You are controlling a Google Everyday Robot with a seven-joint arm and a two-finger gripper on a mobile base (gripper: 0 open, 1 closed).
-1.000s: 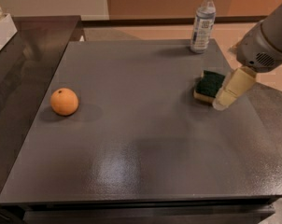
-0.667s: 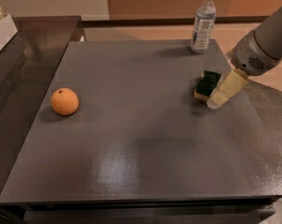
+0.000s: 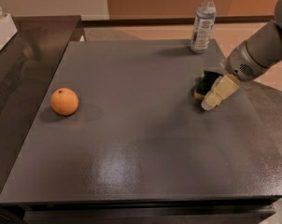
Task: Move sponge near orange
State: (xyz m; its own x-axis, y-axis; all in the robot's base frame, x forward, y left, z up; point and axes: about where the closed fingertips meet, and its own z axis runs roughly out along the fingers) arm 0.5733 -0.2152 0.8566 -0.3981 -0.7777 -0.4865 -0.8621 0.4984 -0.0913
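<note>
Dark grey, slightly glossy laminate covers the square table (image 3: 141,143) that fills the single camera view. The orange (image 3: 64,101) sits near the left edge, about midway along it, with its small dark stem dot turned up. It lies in the same place as 1 second ago.

The sponge (image 3: 205,81) lies close to the right edge, well apart from the orange, with nearly the whole width of the table between them. Only its dark green layer and a sliver of pale foam show. The rest is covered by the gripper (image 3: 219,92), which reaches in from the right on the end of the grey arm (image 3: 257,52). The gripper touches the sponge's right side and overlaps it. Whether it is closed on the sponge or only resting against it, I cannot tell.

Compared with 1 second ago, the gripper has slid a little leftward and now hides more of the sponge. The sponge itself has not visibly moved.

A clear water bottle (image 3: 202,22) with a white cap stands upright at the far edge, behind the sponge and apart from it. A darker, shinier counter (image 3: 24,73) adjoins the table on the left.
</note>
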